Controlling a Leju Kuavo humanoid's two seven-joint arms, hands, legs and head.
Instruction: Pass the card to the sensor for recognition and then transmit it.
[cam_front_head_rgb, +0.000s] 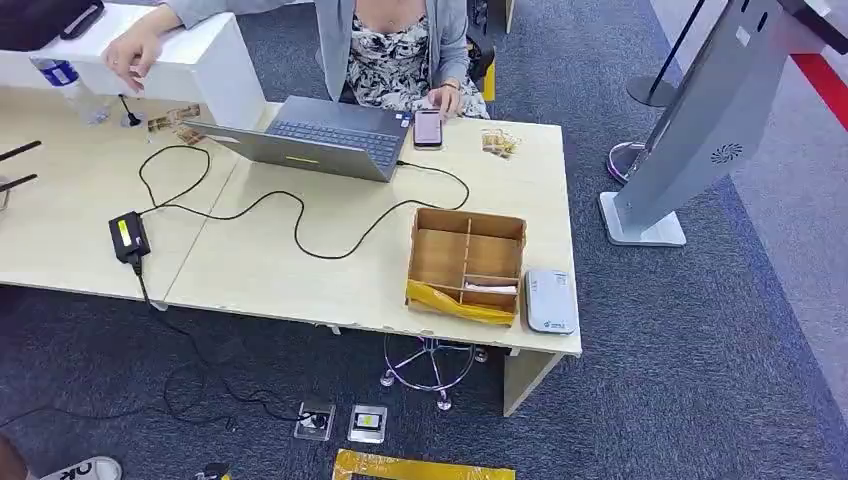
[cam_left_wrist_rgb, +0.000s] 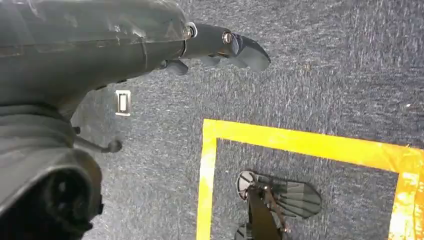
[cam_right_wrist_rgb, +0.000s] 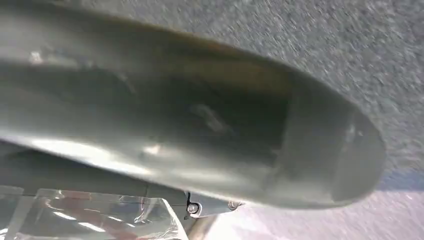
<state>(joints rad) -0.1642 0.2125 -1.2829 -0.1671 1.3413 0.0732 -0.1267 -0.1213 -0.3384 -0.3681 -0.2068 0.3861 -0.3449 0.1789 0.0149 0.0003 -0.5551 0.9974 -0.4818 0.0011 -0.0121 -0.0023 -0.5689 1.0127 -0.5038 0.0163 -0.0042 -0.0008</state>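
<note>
The card (cam_front_head_rgb: 490, 287) lies flat in the wooden tray (cam_front_head_rgb: 466, 222), in its 4 o'clock compartment, just beside the white sensor (cam_front_head_rgb: 549, 300) on the counter (cam_front_head_rgb: 300, 270). It looks thin, stiff, light and slick, so pinching an edge seems best. The left hand (cam_left_wrist_rgb: 220, 47) hangs over the carpet, fingers loosely apart and empty; I cannot tell how the right hand (cam_right_wrist_rgb: 200, 130) stands.

**Both arms hang low**

In the left wrist view the left hand (cam_left_wrist_rgb: 220, 47) points down toward the floor, its dark fingers (cam_left_wrist_rgb: 250, 52) stretched out close together, with nothing in them. In the right wrist view the right hand (cam_right_wrist_rgb: 200, 130) sits close to the camera as a blurred grey thumb; how its fingers lie cannot be told.
</note>
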